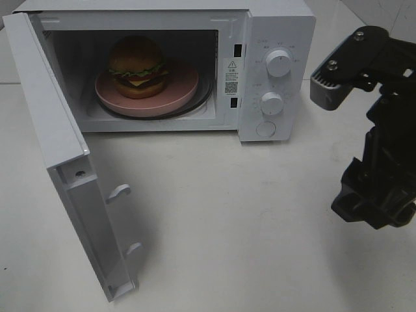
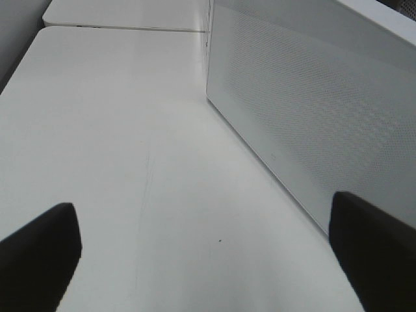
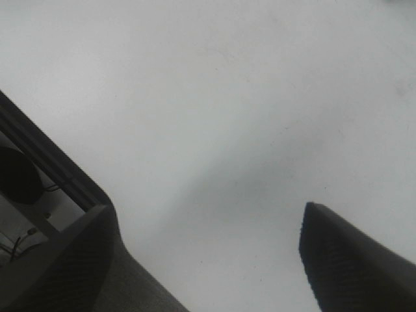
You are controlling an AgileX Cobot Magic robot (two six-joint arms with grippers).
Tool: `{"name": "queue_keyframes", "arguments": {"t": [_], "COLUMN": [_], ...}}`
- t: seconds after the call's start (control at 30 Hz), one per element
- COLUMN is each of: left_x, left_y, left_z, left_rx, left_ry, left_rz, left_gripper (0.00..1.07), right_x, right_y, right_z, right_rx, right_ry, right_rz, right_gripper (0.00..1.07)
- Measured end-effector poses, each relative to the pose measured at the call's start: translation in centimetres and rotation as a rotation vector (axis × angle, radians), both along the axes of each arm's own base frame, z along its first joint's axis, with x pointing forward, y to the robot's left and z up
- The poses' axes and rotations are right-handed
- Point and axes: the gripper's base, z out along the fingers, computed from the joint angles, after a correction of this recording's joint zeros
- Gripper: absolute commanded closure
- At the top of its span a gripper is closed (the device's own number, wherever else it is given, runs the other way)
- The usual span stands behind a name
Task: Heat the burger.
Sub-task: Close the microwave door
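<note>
Burger domed; plate round, pink.

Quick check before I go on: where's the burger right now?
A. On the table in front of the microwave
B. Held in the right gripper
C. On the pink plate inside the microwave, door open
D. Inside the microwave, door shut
C: the burger sits on the pink plate inside the microwave, and the door is swung wide open.

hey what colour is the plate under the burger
Pink. The plate under the burger shows best in the exterior high view.
</note>
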Motion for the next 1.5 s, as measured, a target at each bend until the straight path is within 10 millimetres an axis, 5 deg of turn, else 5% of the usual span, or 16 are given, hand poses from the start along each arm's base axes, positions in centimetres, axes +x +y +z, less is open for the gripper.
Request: {"name": "queue_keyframes", "arguments": {"t": [0.43,0.83,1.5], "left_x": [0.0,0.0,0.0], "left_y": [0.0,0.0,0.0], "left_z": [0.0,0.0,0.0], "left_rx": [0.000,0.000,0.000], "left_ry": [0.000,0.000,0.000], "left_rz": [0.000,0.000,0.000], "left_gripper": [0.09,0.09,0.09], "right_x": [-3.5,-8.6,-12.2], "right_y": [-2.7,-6.8,-11.0], "right_z": [0.5,-1.4,-1.1], "right_rx": [0.027,0.105,0.286], "right_ry": [-0.015,-0.099,-0.315], "right_rz": [-0.043,-0.061,-0.464], "right_gripper": [0.32,0.32,0.32]}}
